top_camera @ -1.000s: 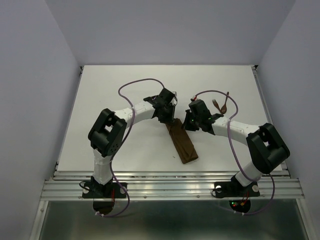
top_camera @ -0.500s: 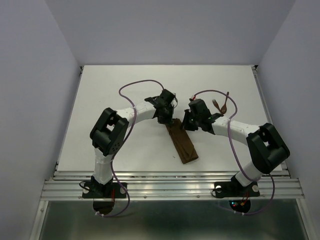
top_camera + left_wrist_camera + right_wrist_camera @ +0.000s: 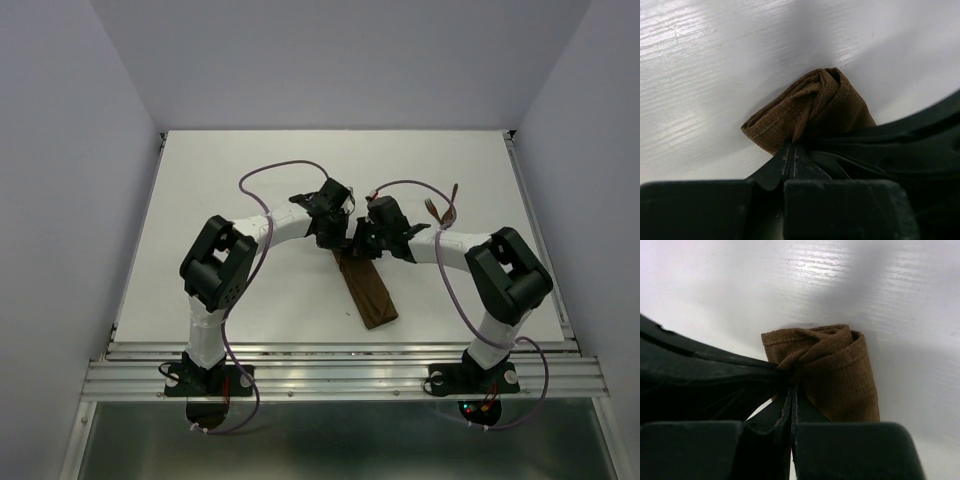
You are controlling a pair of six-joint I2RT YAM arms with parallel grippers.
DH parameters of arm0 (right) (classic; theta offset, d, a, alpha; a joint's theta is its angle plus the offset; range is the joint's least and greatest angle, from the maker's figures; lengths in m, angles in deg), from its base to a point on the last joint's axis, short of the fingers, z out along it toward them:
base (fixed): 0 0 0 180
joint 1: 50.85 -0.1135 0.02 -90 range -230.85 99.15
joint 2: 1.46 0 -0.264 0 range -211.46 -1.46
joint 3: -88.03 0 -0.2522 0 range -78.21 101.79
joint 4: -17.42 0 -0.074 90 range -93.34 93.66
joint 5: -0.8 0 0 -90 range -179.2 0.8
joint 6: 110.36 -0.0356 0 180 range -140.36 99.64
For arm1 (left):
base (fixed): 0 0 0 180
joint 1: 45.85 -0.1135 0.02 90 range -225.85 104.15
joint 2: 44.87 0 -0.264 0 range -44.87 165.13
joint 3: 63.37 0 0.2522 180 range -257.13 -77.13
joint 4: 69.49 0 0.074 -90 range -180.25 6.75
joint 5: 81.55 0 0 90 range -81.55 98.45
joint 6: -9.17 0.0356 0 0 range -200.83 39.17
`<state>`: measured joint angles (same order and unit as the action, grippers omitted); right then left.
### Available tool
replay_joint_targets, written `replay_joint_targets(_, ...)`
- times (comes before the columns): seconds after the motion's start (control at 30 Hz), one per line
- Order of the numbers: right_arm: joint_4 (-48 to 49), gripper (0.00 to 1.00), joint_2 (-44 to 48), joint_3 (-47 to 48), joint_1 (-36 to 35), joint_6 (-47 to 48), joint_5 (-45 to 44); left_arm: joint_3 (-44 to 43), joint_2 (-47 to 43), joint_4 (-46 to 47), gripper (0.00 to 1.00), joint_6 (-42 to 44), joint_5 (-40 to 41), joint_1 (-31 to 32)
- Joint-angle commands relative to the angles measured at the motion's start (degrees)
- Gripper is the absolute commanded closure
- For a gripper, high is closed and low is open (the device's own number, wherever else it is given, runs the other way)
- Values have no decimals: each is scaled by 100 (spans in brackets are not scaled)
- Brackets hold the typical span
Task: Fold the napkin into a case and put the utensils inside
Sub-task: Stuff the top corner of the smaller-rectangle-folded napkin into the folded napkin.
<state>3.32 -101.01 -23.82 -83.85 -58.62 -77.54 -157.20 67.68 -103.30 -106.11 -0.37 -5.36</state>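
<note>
Since a second ago the right gripper [image 3: 362, 238] is swinging in beside the left gripper [image 3: 332, 235], and both are now pinching shut on the far end of the case [image 3: 368, 292]. The case is lying mid-table, angled toward the near edge. I'd be lifting both corners evenly and keeping the layers together. The utensils [image 3: 440, 208] are waiting far right on the white table [image 3: 220, 180], with plain lilac walls [image 3: 330, 60] boxing it in.
</note>
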Motion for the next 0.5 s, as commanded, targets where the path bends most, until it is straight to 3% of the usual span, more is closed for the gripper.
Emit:
replay_joint_targets(0.0, 832, 99, -353, 98, 30, -190, 494, -237, -313, -34, 100, 14, -225, 20)
replay_joint_targets(0.1, 1334, 99, -591, -77, 30, -296, 574, -289, -286, 10, 100, 5, -410, 12)
replay_joint_targets(0.47, 1308, 99, -900, -25, 30, -551, 47, -316, -418, 89, 100, -3, -1024, 12)
